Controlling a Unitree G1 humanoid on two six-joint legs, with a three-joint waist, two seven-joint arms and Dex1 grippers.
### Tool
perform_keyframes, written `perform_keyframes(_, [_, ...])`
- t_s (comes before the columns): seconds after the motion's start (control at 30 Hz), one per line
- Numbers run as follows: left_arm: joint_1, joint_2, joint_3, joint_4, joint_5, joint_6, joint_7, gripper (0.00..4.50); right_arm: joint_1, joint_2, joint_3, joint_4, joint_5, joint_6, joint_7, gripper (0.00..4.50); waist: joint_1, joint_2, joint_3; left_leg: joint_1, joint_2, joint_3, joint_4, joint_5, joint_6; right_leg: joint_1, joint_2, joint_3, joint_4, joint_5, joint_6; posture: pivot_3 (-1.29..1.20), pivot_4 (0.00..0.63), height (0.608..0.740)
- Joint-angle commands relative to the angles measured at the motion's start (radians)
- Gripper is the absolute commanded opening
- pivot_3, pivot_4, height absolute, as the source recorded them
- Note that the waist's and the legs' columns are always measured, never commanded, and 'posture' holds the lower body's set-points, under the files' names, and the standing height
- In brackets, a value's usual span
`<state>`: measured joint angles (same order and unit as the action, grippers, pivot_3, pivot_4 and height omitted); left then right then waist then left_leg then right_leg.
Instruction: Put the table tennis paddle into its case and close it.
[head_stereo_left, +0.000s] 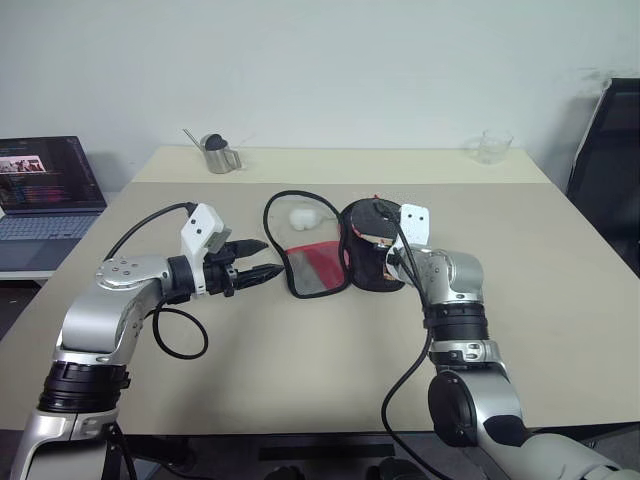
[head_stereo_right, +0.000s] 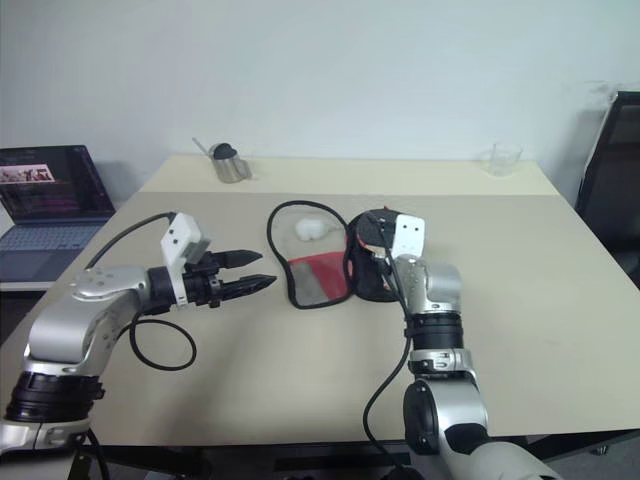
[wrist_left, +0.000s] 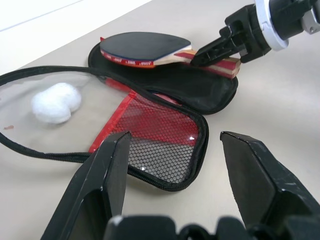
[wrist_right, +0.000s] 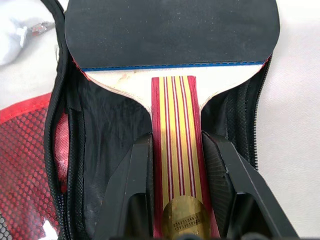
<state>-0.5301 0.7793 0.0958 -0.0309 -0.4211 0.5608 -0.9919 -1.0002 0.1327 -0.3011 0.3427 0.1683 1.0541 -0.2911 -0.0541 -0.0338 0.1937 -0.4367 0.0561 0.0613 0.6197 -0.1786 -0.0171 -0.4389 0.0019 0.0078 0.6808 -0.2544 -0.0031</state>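
Black-faced paddle (wrist_right: 170, 35) over black half of unzipped, spread-open case (wrist_left: 165, 150).

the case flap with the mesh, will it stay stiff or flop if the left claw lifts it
Probably floppy: the case is thin fabric and mesh, lying flat and open. Likely light, so it may slide on the smooth table when the left claw pushes it.

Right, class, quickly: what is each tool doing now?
Left tool: open, holding nothing.
Right tool: shut on the black-faced table tennis paddle, gripping its striped wooden handle.
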Motion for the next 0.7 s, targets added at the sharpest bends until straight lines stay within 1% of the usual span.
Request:
perform_keyframes(0.03, [-0.002, 0.016, 0.024, -0.039, -0.01, -0.003, 0.006, 3.12, -0.024, 0.028, 0.021, -0.008, 0.014, -0.042, 0.006, 1.09, 0.0, 0.0, 0.0, 0.0, 0.0, 0.0, 0.0, 0.0, 0.0, 0.0, 0.0, 0.0, 0.0, 0.0, 0.0, 0.0, 0.15, 0.74])
perform_keyframes(0.7, [0.004, 0.013, 0.021, -0.046, -0.009, -0.003, 0.014, 3.12, -0.1, 0.071, -0.007, 0.066, 0.081, -0.058, -0.045, 1.09, -0.001, 0.0, 0.0, 0.0, 0.002, 0.0, 0.0, 0.0, 0.0, 0.0, 0.002, 0.0, 0.0, 0.0, -0.001, 0.0, 0.15, 0.74])
